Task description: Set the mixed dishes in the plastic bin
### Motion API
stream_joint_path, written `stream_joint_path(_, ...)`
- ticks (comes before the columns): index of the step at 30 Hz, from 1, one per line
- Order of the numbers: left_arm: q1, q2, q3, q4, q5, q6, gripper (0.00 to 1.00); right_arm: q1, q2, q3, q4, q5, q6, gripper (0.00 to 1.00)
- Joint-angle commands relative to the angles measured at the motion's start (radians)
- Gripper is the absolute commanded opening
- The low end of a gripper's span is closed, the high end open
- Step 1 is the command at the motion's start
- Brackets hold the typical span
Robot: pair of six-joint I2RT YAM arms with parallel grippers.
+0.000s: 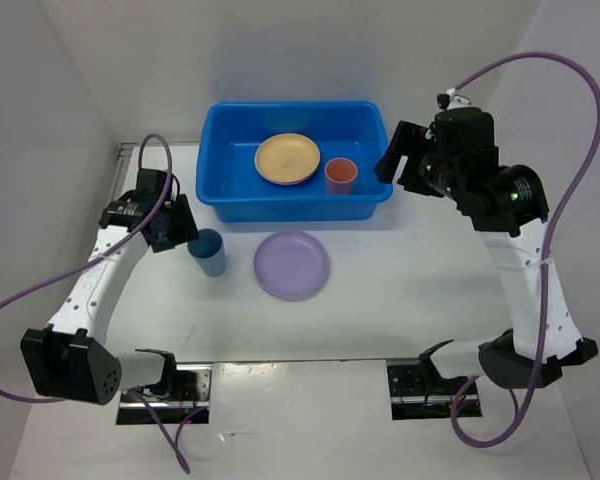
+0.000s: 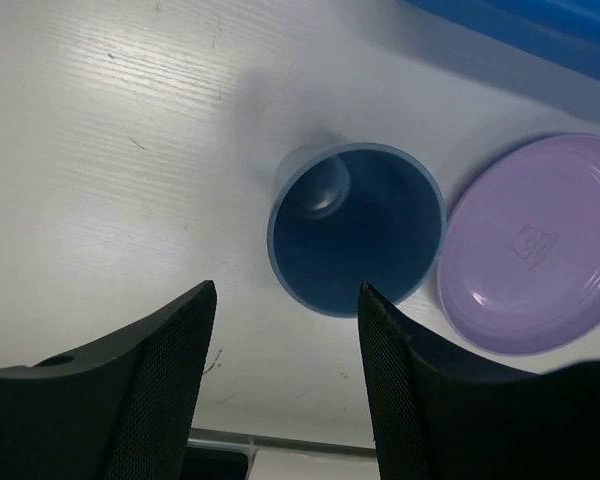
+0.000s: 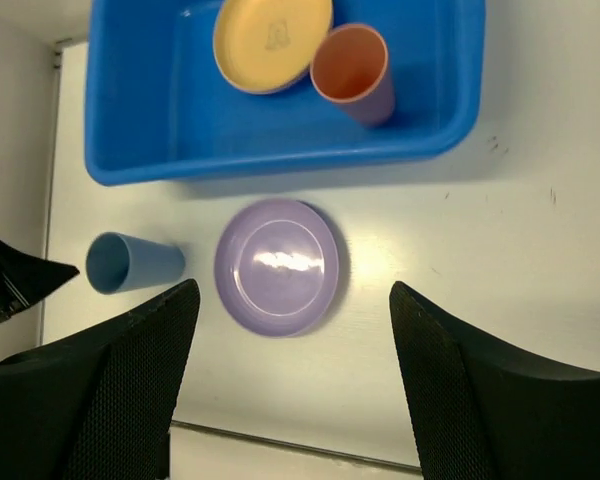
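Note:
The bright-blue plastic bin [image 1: 235, 150] stands at the back of the table. Inside it lie a yellow plate [image 1: 288, 158] and an upright coral-red cup [image 1: 340, 175]. In front of the bin, a blue cup [image 1: 208, 252] stands on the table beside a lilac plate [image 1: 292, 264]. My left gripper [image 1: 183, 233] is open just left of the blue cup [image 2: 355, 230], which sits ahead of its fingertips with nothing between them. My right gripper [image 1: 392, 155] hangs open and empty above the bin's right end, looking down on the bin [image 3: 280, 160] and the lilac plate [image 3: 277, 265].
White walls close in the table on the left, back and right. Purple cables loop from both arms. The bin's front wall [image 2: 540, 25] runs just behind the blue cup and the lilac plate [image 2: 535, 245].

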Motion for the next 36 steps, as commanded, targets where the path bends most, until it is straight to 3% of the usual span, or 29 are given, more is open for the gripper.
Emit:
stream_joint_path(1,0.016,0.026,-0.03,0.075,0.01,-0.012,0.66,-0.095,-0.035,-0.172,0.154,-0.212,-0.04,0.82)
stream_joint_path(7,0.016,0.109,-0.063,0.136,-0.015,-0.021,0.66,-0.128,-0.061,-0.267,0.205,-0.277,-0.063,0.82)
stream_joint_path(11,0.016,0.19,-0.073,0.149,-0.054,-0.021,0.55,-0.128,-0.061,-0.276,0.234,-0.317,-0.063,0.82)
stream_joint_path(15,0.016,0.222,-0.094,0.168,-0.082,-0.021,0.38,-0.128,-0.061,-0.285,0.234,-0.327,-0.063,0.82)
stream_joint_path(20,0.026,0.222,-0.12,0.155,-0.073,0.0,0.0,-0.128,-0.061,-0.307,0.244,-0.317,-0.063,0.82)
stream_joint_path(23,0.026,0.189,-0.035,0.066,0.013,0.039,0.0,-0.128,-0.07,-0.316,0.244,-0.317,-0.073,0.82)
stream_joint_path(27,0.004,0.132,0.194,-0.107,0.158,0.141,0.0,-0.139,-0.08,-0.327,0.253,-0.317,-0.073,0.82)
stream_joint_path(28,-0.005,0.132,0.313,-0.133,0.172,0.155,0.0,-0.139,-0.08,-0.336,0.253,-0.328,-0.073,0.82)
stream_joint_path(32,-0.005,0.24,0.616,-0.23,0.145,0.177,0.0,-0.139,-0.08,-0.369,0.296,-0.391,-0.062,0.82)
stream_joint_path(36,-0.005,0.412,0.833,-0.214,0.125,0.166,0.0,-0.139,-0.101,-0.392,0.317,-0.4,-0.039,0.82)
